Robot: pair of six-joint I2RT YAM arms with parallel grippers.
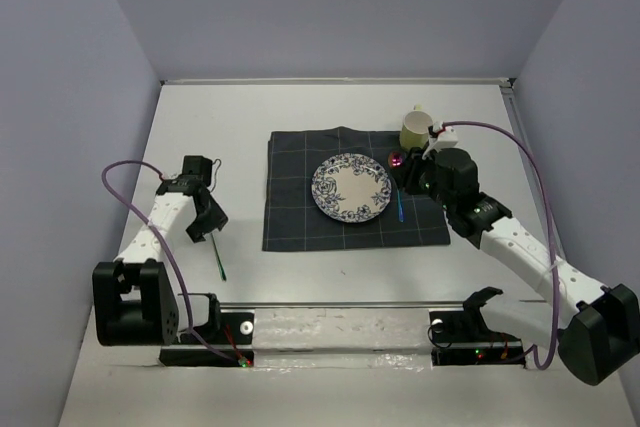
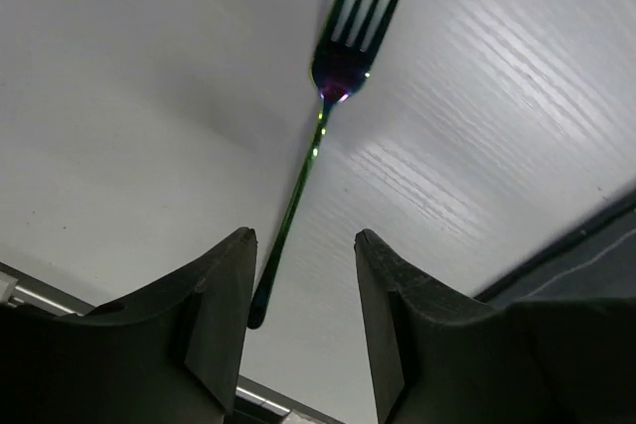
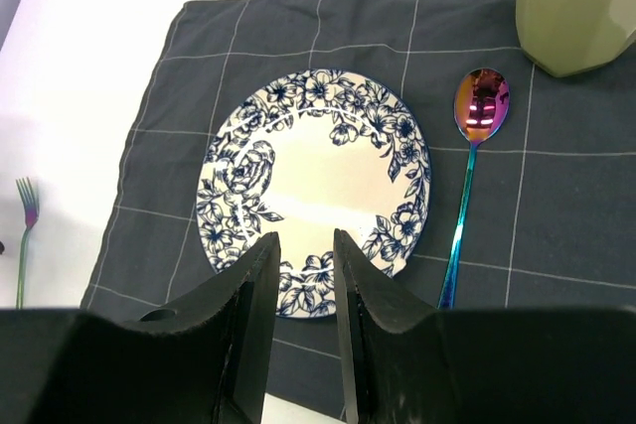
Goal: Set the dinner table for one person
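Note:
The white dinner table point(image 1: 220, 117) carries a dark plaid placemat point(image 1: 290, 209). On the mat lie a blue floral plate point(image 1: 351, 188), an iridescent spoon point(image 1: 401, 202) to its right and a green mug point(image 1: 415, 129) at the far right corner. An iridescent fork point(image 1: 219, 255) lies on bare table left of the mat. My left gripper point(image 1: 208, 229) is open and empty just above the fork's point(image 2: 318, 136) head end. My right gripper point(image 1: 410, 175) is open and empty, hovering by the plate's point(image 3: 318, 181) right rim, beside the spoon point(image 3: 464, 208) and the mug point(image 3: 576, 7).
A metal rail point(image 1: 330, 305) runs along the table's near edge between the arm bases. Grey walls enclose the table on the left, back and right. The fork also shows at the left edge of the right wrist view point(image 3: 22, 245), off the placemat point(image 3: 556, 206).

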